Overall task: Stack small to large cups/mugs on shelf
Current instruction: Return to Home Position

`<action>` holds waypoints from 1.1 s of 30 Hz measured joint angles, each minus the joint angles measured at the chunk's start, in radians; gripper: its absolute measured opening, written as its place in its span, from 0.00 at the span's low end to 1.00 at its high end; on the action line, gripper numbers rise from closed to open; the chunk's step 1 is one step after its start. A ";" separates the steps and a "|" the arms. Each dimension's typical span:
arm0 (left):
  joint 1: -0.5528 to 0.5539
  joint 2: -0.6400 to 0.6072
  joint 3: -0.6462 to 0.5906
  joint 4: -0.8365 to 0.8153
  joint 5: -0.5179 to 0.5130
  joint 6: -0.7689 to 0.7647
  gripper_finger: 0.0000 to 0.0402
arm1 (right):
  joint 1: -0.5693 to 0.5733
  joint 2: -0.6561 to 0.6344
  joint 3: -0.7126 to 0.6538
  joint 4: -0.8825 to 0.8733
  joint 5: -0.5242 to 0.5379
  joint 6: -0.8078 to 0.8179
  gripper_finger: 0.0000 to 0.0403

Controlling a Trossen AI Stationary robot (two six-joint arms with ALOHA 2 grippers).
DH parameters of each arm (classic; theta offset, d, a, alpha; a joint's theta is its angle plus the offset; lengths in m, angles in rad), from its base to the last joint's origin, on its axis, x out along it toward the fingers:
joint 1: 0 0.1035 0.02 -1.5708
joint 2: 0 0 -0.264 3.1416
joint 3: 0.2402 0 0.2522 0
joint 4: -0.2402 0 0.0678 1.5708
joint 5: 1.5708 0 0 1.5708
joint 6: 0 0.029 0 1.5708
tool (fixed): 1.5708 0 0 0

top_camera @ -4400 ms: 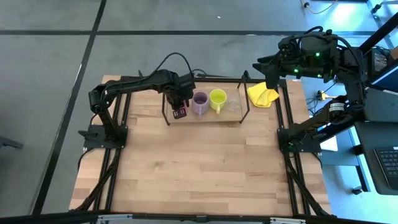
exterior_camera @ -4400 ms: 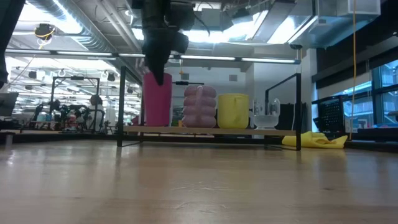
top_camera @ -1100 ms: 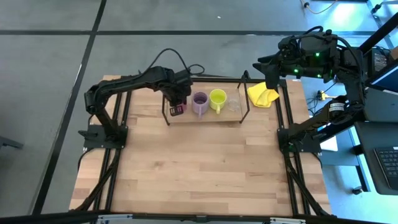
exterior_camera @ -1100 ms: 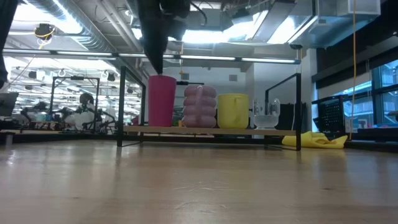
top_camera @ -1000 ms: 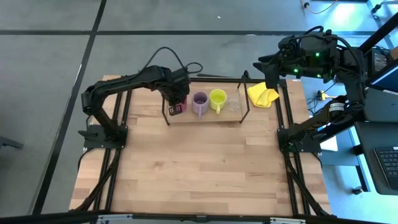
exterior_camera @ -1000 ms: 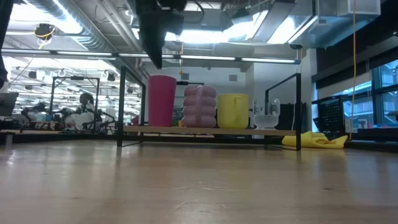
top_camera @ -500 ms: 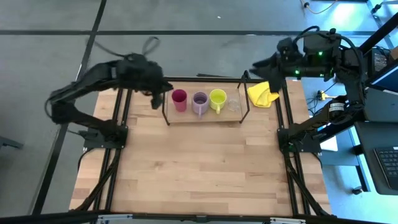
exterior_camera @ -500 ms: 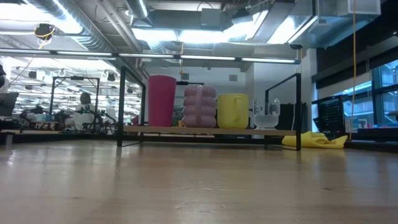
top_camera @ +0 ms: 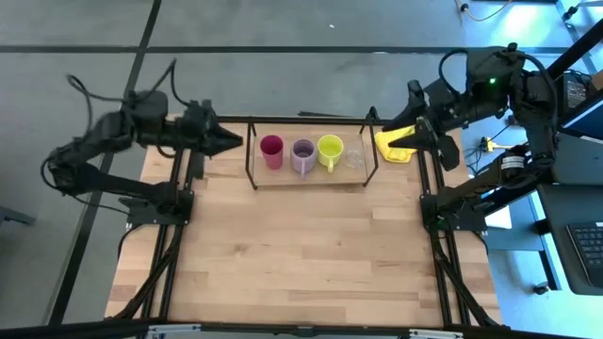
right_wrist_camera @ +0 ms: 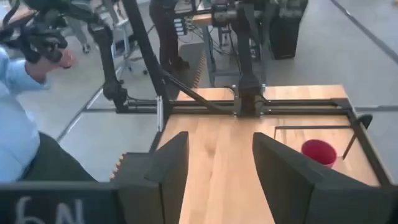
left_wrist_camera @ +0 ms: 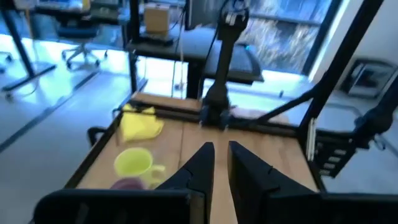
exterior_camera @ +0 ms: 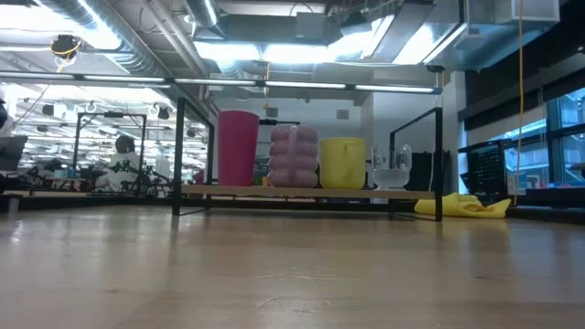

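Note:
Four cups stand on their bases in a row on the shelf (top_camera: 311, 175), a wood board in a black rod rack: dark red cup (top_camera: 271, 147), pale lilac mug (top_camera: 303, 151), yellow-green mug (top_camera: 330, 147) and tiny clear glass (top_camera: 354, 158). The low view shows the same row: red (exterior_camera: 238, 148), lilac (exterior_camera: 294, 157), yellow-green (exterior_camera: 343, 163), glass (exterior_camera: 391, 170). My left gripper (top_camera: 234, 141) is shut and empty, left of the shelf by the table's left edge. My right gripper (top_camera: 415, 132) is open and empty over the far right corner.
A yellow cloth (top_camera: 398, 143) lies right of the shelf at the far right corner, under my right gripper. The black table frame (top_camera: 184, 235) runs along both sides. A person (right_wrist_camera: 18, 130) stands beyond the table's left side. Bare wood (top_camera: 311, 254) lies in front of the shelf.
My left gripper has risen off the dark red cup and pulled back toward the table's left edge, clear of the shelf; the cup stays upright on the board's left end. My right gripper has shifted a little toward the near side, over the yellow cloth.

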 joint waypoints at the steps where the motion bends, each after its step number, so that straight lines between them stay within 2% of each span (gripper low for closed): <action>1: -0.001 -0.028 -0.068 0.069 0.011 -0.012 0.10 | 0.000 -0.007 -0.014 0.004 -0.012 -0.025 0.44; 5: -0.006 -0.167 -0.395 0.409 0.036 -0.107 0.10 | 0.019 -0.073 -0.187 0.149 -0.119 -0.071 0.44; 8: -0.020 -0.269 -0.594 0.625 0.036 -0.155 0.10 | 0.020 -0.170 -0.413 0.316 -0.122 -0.059 0.44; 11: -0.040 -0.374 -0.721 0.742 0.016 -0.159 0.10 | 0.012 -0.295 -0.668 0.533 -0.119 -0.011 0.44; 17: -0.054 -0.595 -0.899 0.748 -0.166 -0.129 0.10 | -0.030 -0.616 -1.148 0.974 -0.099 0.091 0.44; 22: -0.054 -0.757 -1.000 0.760 -0.165 -0.112 0.10 | -0.050 -0.826 -1.441 1.212 -0.093 0.182 0.44; 29: -0.054 -0.951 -1.158 0.686 -0.166 -0.151 0.10 | -0.050 -1.035 -1.735 1.345 -0.067 0.213 0.44; 33: -0.054 -0.963 -1.222 0.680 -0.144 -0.187 0.10 | -0.050 -1.152 -1.866 1.443 -0.061 0.174 0.44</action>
